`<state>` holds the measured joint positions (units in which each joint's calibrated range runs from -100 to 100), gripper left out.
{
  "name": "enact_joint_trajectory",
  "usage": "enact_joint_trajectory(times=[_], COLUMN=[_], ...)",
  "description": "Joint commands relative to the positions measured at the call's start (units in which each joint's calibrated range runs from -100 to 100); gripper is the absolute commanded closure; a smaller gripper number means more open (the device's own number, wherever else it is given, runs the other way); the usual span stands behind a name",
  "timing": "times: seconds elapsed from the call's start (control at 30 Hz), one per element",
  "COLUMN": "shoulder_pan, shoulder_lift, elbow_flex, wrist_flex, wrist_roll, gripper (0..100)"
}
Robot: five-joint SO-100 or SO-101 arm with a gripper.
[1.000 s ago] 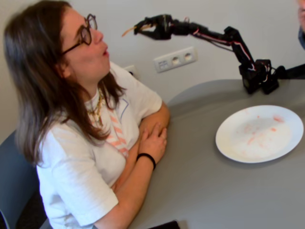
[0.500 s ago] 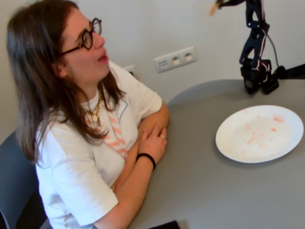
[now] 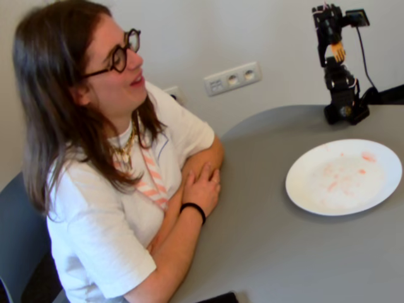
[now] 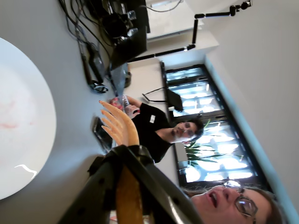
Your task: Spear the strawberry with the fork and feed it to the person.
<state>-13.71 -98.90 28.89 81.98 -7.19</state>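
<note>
The person [image 3: 107, 158], a woman with long dark hair, round black glasses and a white T-shirt, sits at the left of the fixed view with her hands folded on the table. Her face shows at the bottom right of the wrist view [image 4: 238, 203]. The arm stands folded upright at the back right. My gripper [image 3: 334, 49] is shut on the orange fork [image 3: 339, 52], high above the table. In the wrist view the fork [image 4: 119, 126] has bare tines. The strawberry is not in view. The white plate [image 3: 344, 177] holds only pale red smears.
The grey round table [image 3: 265, 252] carries the arm's base [image 3: 344, 110]. Wall sockets [image 3: 232, 78] sit behind. A dark phone [image 3: 218, 298] lies at the front edge. In the wrist view a man in a black shirt [image 4: 159, 133] sits across the table, with cables [image 4: 88, 60] near him.
</note>
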Motion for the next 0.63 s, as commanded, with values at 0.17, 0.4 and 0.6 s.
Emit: enact_joint_trajectory(times=[0.17, 0.4, 0.6], shoulder_pan=[6.77, 16.4, 16.32], shoulder_lift=[-0.33, -0.25, 0.43], elbow_flex=[30.62, 63.62, 70.47], wrist_flex=[-32.2, -56.22, -52.74], wrist_roll=[3.89, 3.52, 3.52], gripper=[99, 99, 99])
